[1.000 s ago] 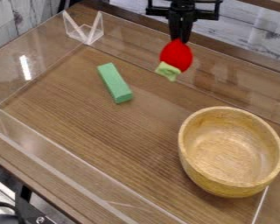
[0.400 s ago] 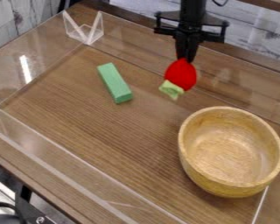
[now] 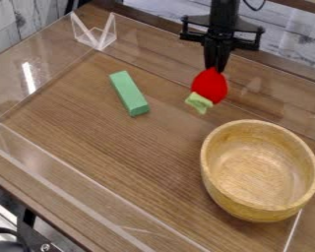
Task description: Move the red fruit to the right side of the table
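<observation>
The claw (image 3: pixel 215 69) is clamped on the red fruit (image 3: pixel 209 86), which hangs tilted, leafy cap pointing down-left.

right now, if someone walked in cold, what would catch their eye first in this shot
Probably the red fruit, bright against the brown table, pinched in the shut gripper that points straight down right of centre toward the back. Next comes the big light wooden bowl at the front right corner, empty as far as can be seen. The green block lies flat to the left of the fruit, apart from it.
</observation>
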Controlling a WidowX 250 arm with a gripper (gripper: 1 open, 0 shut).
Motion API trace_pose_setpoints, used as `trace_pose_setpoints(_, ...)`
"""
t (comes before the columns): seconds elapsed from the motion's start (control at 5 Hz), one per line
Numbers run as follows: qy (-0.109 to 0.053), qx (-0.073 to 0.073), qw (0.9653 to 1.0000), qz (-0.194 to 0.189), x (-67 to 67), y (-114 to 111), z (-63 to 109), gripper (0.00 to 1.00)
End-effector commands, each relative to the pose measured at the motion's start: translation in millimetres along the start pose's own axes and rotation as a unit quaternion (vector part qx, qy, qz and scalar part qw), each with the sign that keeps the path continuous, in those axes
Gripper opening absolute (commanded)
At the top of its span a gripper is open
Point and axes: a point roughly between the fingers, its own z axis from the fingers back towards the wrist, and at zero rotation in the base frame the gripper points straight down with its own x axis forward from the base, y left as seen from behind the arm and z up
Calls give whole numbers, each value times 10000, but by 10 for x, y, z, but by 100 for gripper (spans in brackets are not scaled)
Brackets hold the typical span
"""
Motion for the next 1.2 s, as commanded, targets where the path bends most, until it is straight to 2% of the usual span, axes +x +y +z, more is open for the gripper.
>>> trace_pose_setpoints(0.0, -291, -41, 9996, -37, 55, -62, 211, 0)
trace_pose_setpoints(0.4, -291, 1, 9992, 281, 63, 0, 120, 0)
trace_pose_setpoints(0.8, -437, -184, 9988, 129, -49, -352, 85, 0)
trace_pose_setpoints(1.0, -458, -259, 9986, 73, -93, -484, 52, 0)
